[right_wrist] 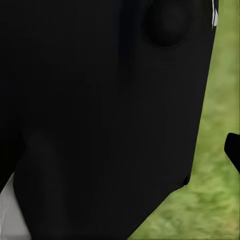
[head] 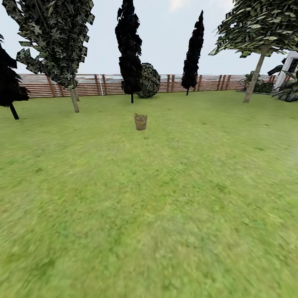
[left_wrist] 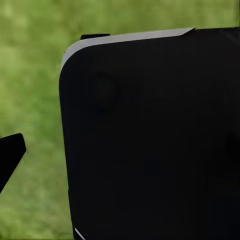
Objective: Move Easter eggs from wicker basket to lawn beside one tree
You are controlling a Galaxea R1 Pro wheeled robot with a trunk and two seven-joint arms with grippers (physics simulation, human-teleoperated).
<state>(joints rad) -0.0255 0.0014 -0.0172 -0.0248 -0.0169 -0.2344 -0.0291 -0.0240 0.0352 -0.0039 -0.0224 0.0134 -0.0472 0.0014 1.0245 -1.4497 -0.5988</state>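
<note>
Finger state cannot be determined for either gripper, both wrist views being blocked by dark robot housing, while the wicker basket stands well ahead on the lawn, awaiting approach.

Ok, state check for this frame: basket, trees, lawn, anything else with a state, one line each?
wicker basket: upright on the lawn, far ahead; contents cannot be made out.
lawn: open grass between camera and basket.
tree: standing at right, trunk leaning.
fence: standing along the far edge.
Grippers: open or shut cannot be told.
</note>
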